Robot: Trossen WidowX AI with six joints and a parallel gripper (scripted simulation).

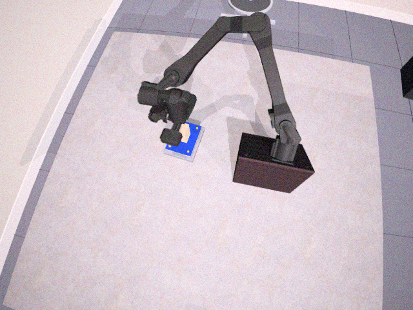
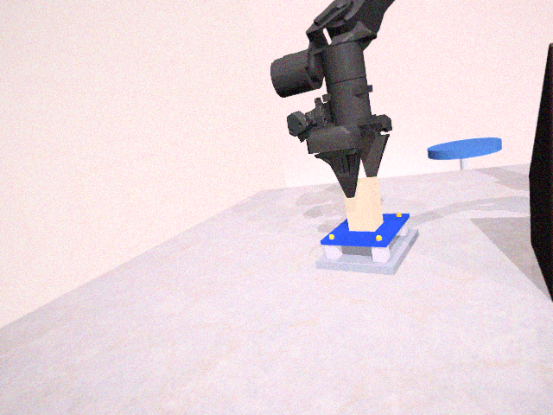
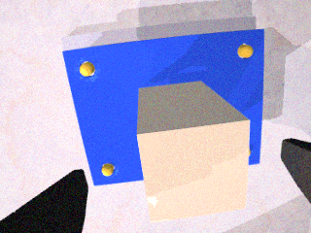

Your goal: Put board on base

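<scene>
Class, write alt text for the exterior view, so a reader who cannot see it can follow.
A blue board lies flat on the white posts of a grey base, gold pins showing at three corners. Above it, a black robot gripper stands open around the upper part of the board's upright cream handle. Behind is a round blue stool seat.

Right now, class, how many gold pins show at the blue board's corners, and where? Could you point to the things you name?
4. In the wrist view: upper left (image 1: pixel 170 145) (image 2: pixel 331 237) (image 3: pixel 86 69), upper right (image 3: pixel 245 50), lower left (image 1: pixel 188 151) (image 2: pixel 378 238) (image 3: pixel 107 169), and lower right (image 1: pixel 197 128) (image 2: pixel 398 214) (image 3: pixel 250 152), mostly hidden behind the handle (image 1: pixel 185 133) (image 2: pixel 365 207) (image 3: pixel 194 170).
</scene>
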